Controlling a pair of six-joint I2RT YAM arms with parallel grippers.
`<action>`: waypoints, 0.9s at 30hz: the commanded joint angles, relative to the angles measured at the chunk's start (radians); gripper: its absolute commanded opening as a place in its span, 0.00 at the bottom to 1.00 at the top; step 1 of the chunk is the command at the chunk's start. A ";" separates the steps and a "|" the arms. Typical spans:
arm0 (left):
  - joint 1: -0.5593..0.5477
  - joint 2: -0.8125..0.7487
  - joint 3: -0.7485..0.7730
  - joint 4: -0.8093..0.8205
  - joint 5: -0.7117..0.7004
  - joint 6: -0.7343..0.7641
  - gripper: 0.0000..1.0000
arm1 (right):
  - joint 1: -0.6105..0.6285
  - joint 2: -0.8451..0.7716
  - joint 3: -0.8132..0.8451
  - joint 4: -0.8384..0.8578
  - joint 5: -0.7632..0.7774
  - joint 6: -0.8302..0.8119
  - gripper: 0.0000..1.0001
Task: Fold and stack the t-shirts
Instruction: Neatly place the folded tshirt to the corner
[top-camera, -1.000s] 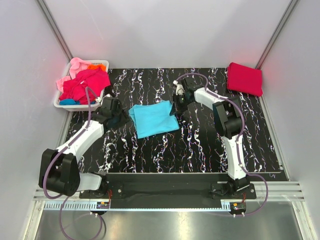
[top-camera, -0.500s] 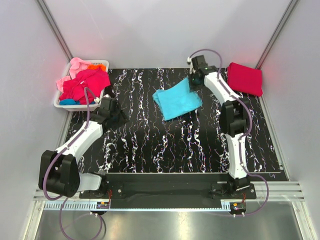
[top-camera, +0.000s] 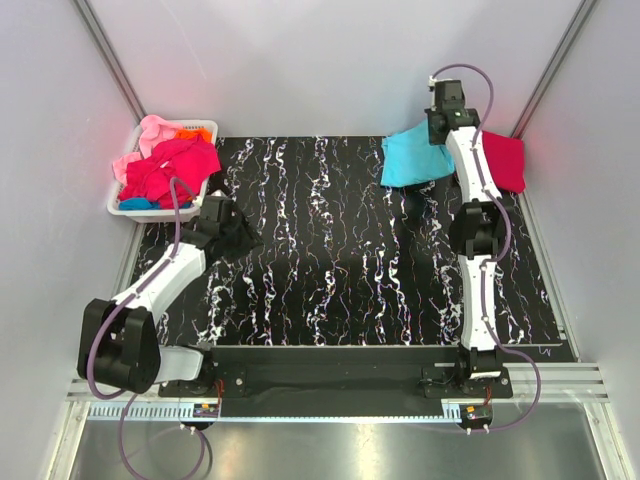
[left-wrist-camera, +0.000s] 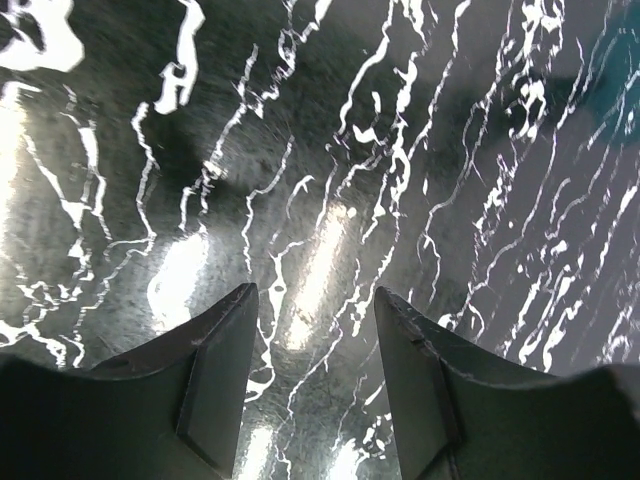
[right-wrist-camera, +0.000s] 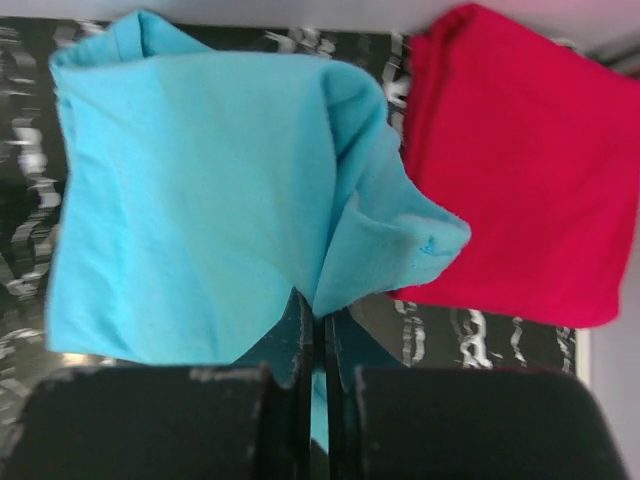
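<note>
**Layout of the worktop, seen from above.** A basket (top-camera: 118, 207) is set at the far left corner of the worktop (top-camera: 330, 280). A heap of t-shirts (top-camera: 170, 165) is piled in it and over its rim. The left tool (top-camera: 238, 236) is placed just in front of the basket and to its right, above bare worktop. A folded t-shirt (top-camera: 505, 160) is laid at the far right corner. A second t-shirt (top-camera: 410, 160) is hung from the right tool (top-camera: 440, 128), just left of the folded one. In the right wrist view, one corner of it is seen overlapping the folded one's left edge.
</note>
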 joint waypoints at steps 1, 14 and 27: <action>0.005 0.021 0.003 0.068 0.069 0.014 0.55 | -0.066 0.015 0.053 0.009 0.078 -0.032 0.00; -0.004 0.124 0.014 0.171 0.138 0.021 0.54 | -0.170 -0.035 -0.029 0.242 0.270 -0.038 0.00; -0.026 0.171 0.012 0.204 0.112 0.028 0.54 | -0.226 -0.116 -0.189 0.444 0.436 0.036 0.00</action>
